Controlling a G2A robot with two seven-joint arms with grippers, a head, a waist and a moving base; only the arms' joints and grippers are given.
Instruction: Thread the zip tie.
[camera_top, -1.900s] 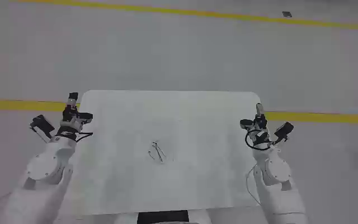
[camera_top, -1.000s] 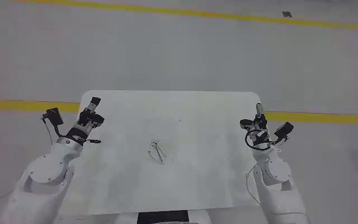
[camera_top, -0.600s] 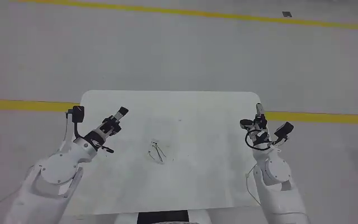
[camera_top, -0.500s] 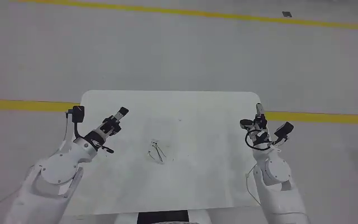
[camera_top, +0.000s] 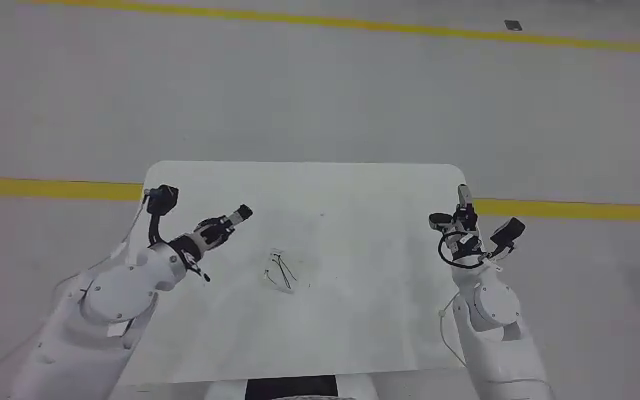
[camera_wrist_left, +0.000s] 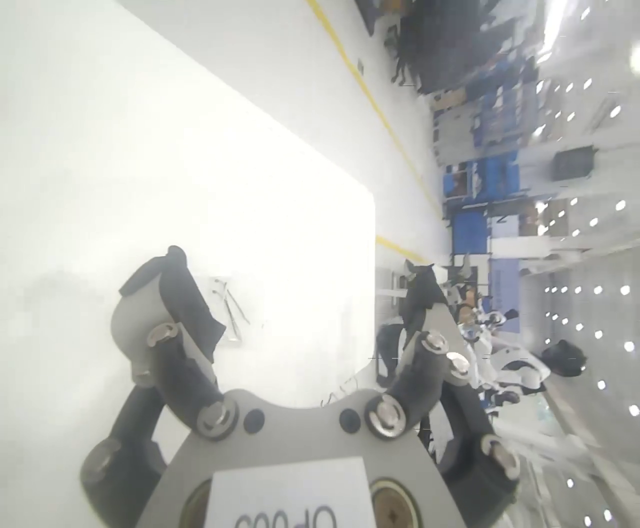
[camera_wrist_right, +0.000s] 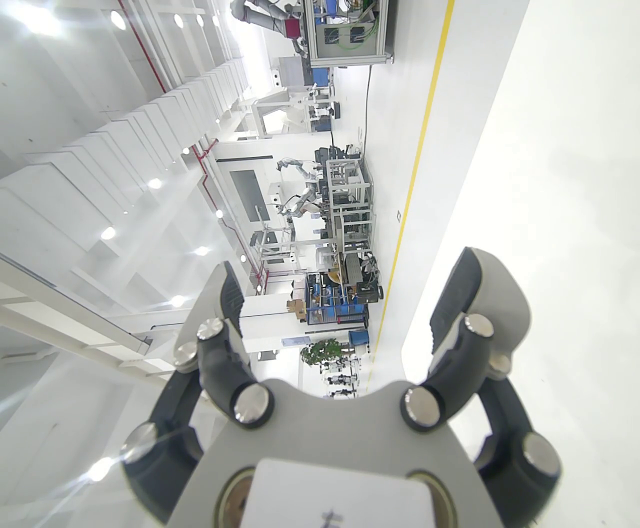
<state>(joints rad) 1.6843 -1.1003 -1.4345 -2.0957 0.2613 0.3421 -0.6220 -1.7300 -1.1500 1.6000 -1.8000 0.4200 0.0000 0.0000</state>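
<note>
A thin, pale zip tie (camera_top: 281, 271) lies bent on the white table (camera_top: 380, 300), a little left of the middle. In the left wrist view the zip tie (camera_wrist_left: 231, 310) shows just past one fingertip. My left gripper (camera_top: 240, 213) hangs over the table's left part, a short way left of the tie, open and holding nothing (camera_wrist_left: 295, 280). My right gripper (camera_top: 463, 194) stands at the table's right edge, pointing away from me, open and holding nothing (camera_wrist_right: 345, 290).
Grey floor with yellow lines (camera_top: 560, 208) surrounds the table. The table's far edge (camera_top: 300, 164) and right edge lie close to my right arm. Nothing else stands on the tabletop.
My left arm has swung from the table's left edge inward over the table toward the zip tie. The right arm and the zip tie have not moved.
</note>
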